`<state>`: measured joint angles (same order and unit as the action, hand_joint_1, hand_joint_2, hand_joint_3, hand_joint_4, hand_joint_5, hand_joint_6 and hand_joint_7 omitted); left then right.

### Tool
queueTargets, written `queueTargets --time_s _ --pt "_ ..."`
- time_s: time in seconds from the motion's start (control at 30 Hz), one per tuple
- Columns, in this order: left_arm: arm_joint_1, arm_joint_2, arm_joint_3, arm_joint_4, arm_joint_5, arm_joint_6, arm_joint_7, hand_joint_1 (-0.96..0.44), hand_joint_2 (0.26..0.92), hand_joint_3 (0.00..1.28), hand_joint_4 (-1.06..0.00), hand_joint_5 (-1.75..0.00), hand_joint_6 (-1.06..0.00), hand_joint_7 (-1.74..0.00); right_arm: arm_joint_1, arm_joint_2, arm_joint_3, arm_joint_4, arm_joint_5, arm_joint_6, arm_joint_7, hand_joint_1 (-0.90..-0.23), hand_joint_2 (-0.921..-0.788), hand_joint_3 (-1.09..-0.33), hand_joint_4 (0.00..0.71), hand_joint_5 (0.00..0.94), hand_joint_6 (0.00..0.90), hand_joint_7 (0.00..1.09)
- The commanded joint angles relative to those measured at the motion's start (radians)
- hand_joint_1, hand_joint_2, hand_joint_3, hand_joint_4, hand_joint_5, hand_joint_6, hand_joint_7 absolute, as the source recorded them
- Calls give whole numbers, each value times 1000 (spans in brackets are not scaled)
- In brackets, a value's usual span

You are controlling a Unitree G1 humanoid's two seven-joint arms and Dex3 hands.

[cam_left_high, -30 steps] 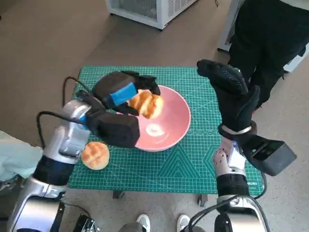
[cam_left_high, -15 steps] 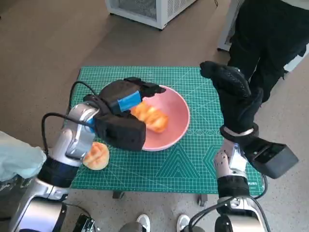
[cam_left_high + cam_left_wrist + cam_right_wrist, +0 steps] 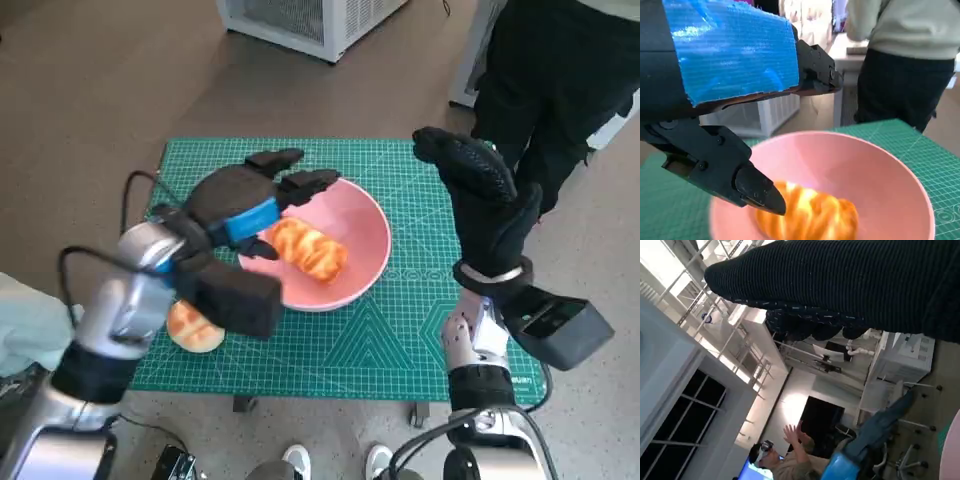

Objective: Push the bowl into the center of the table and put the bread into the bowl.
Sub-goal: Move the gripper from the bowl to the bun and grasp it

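step in hand: the first bread roll (image 3: 307, 250) lies inside the pink bowl (image 3: 362, 222), so i judge the drop of that piece done and my left hand (image 3: 243, 205) about to clear off.
left hand: my fingers (image 3: 310, 182) are spread apart above the far left rim of the bowl, holding nothing; the left wrist view shows a fingertip (image 3: 757, 190) just over the roll (image 3: 810, 215) with no grip on it.
right hand: my gloved right hand (image 3: 487, 200) is raised at the right side of the table (image 3: 420, 330), apart from the bowl, and looks empty; whether its fingers are spread or curled i cannot tell.
bowl: it sits near the middle of the green mat, a little toward the far side; the push looks finished to me.
second roll: another bread roll (image 3: 192, 325) lies on the mat at the near left, partly hidden by my left forearm.
next move: as i judge it, lift the left hand up and away from the rim without nudging the bowl, then swing it near and left to come down over the second roll, if that one belongs in the bowl too.
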<state>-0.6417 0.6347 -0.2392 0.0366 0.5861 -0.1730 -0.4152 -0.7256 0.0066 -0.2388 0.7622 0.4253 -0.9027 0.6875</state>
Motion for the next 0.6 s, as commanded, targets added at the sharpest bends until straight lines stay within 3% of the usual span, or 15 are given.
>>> queueTargets --time_s 0.03,0.6 --pt "75 82 97 -100 -33 -2 -16 -352 721 2 -157 -8 -267 -16 23 5 7 8 -11 5 -14 -735 -921 -836 215 0 69 510" --pt "345 237 340 -245 -183 82 -147 -235 693 0 -181 -3 -279 -7 38 12 24 -6 -8 11 -20 -735 -921 -839 212 0 53 514"
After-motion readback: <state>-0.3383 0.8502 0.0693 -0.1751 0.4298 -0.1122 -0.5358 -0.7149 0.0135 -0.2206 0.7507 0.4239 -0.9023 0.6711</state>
